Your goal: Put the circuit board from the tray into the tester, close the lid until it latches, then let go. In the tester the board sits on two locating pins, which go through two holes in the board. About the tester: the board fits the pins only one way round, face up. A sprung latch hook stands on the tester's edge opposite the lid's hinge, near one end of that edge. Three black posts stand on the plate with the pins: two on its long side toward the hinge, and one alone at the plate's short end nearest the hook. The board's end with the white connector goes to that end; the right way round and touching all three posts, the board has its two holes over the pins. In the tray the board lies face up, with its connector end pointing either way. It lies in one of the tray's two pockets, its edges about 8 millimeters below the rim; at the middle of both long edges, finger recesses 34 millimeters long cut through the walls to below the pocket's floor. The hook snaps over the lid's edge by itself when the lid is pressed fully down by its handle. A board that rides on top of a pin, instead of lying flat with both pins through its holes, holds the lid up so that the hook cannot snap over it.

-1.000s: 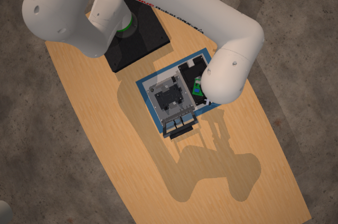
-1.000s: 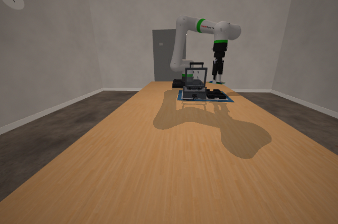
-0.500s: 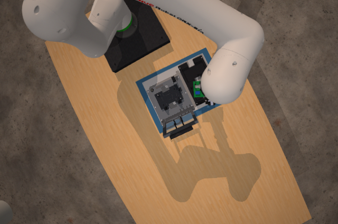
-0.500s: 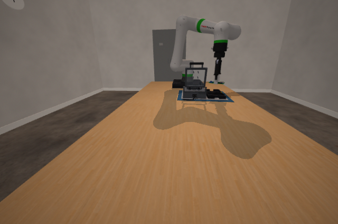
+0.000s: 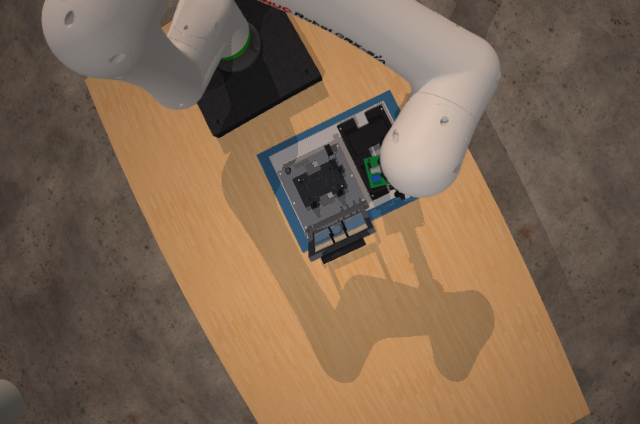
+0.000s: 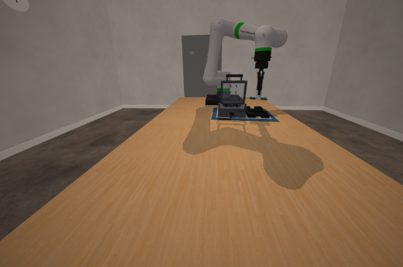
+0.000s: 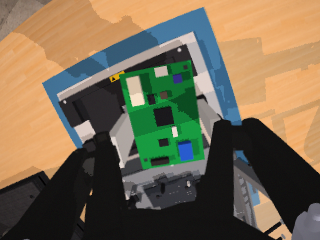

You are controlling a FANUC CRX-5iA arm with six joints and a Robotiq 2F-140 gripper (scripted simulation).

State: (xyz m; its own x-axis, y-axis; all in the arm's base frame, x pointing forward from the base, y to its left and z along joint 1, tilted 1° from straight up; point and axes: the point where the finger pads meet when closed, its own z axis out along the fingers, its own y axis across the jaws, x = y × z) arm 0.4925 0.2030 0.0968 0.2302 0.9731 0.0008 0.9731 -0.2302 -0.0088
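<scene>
My gripper (image 7: 164, 118) (image 6: 259, 92) is shut on the green circuit board (image 7: 163, 116) (image 5: 375, 174) (image 6: 262, 99), gripping it by its long edges. It holds the board face up, well above the black tray (image 5: 361, 135) (image 6: 258, 113). The board's pale connector (image 7: 135, 90) is at the end far from my wrist. In the top view my wrist hides the fingers and most of the board. The grey tester (image 5: 317, 184) (image 6: 231, 111) stands beside the tray. Its clear lid (image 6: 232, 89) is upright and open, with the black handle (image 6: 234, 75) on top.
Tester and tray stand on a blue mat (image 5: 271, 161) (image 6: 215, 116) (image 7: 70, 76) on the wooden table (image 5: 206, 254). The arm's black base plate (image 5: 263, 73) lies behind the mat.
</scene>
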